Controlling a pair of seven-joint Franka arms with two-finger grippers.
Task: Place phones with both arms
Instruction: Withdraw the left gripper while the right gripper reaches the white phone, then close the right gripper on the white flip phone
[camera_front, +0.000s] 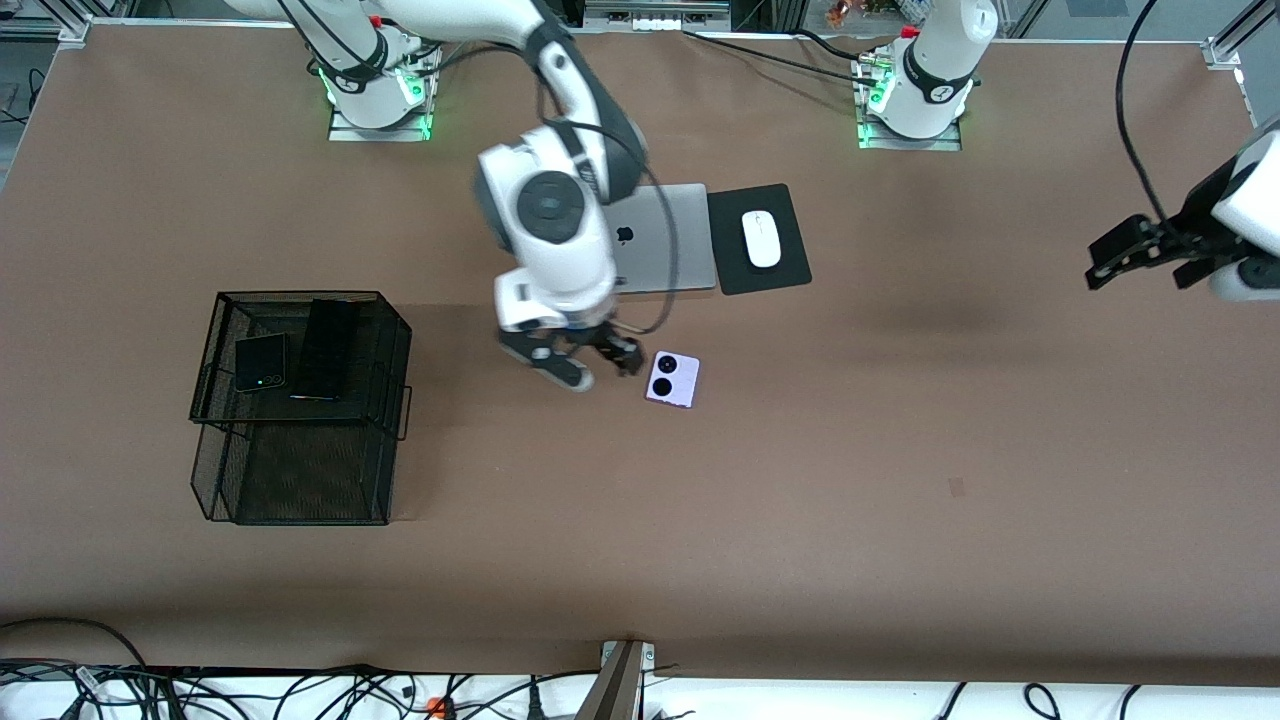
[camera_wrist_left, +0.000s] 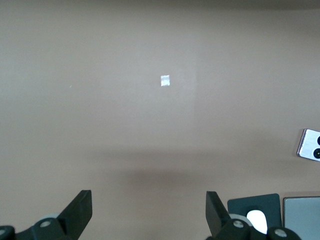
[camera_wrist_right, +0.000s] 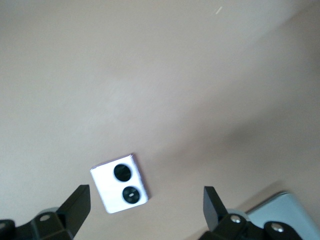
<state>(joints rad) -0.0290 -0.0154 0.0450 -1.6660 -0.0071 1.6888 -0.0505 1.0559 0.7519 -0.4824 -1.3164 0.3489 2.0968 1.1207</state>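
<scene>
Reaching for the lilac phone: right gripper wide open, empty, just beside it; next, centre and descend. Left gripper waits open, empty.

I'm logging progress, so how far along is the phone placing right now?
Two of three look done: the small black flip phone and the long black slab phone lie on the black mesh basket. In hand: the right gripper, open and empty, hangs beside the lilac-white flip phone. Left: gripping and placing that phone. The left gripper waits open over bare table.
</scene>
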